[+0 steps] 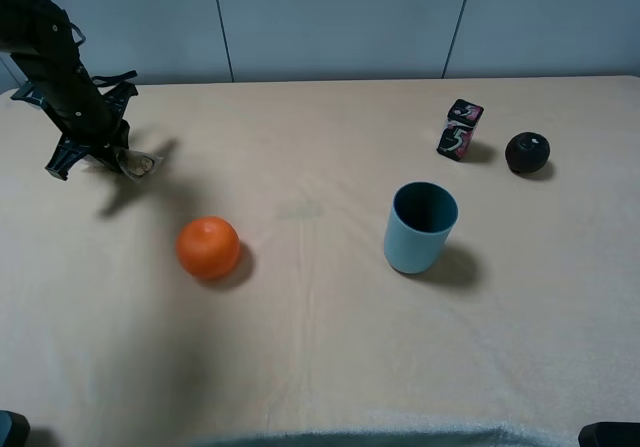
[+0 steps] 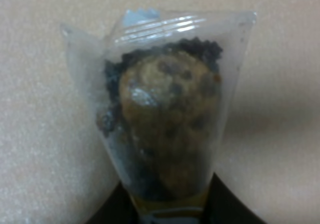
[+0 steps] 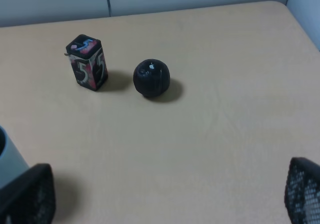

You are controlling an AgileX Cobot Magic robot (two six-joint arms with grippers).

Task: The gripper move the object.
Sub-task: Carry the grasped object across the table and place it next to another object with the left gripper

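- Left gripper sits at about 10 o'clock on the table in the high view, fingers pinched shut on the chocolate packet.
- The packet sticks out of the claw toward 4 o'clock; cannot tell if its free end touches the table.
- Left wrist view: left gripper shows only as two dark fingers at the frame edge, clamping one end of the chocolate packet. Clear film, one gold-brown ball with dark specks visible, crimped seal at the far end.
- Right gripper: fingers spread wide, mesh pads at opposite frame corners, holding nothing, touching nothing.
- High view only: orange fruit at 5 o'clock from the left gripper, well apart from it; the arm's shadow lies between them.
- The high view shows the whole blue cup, at 3 o'clock from the orange fruit, upright. The right wrist view catches just an edge of the cup.
- Small box at 1 o'clock from the cup, black ball just beside it at 4 o'clock, not touching.
- The right wrist view gives them sharper: the box upright with a "5" on its faces, the ball smooth.
- Packet detail is readable only in the left wrist view; in the high view it is a small pale blur.
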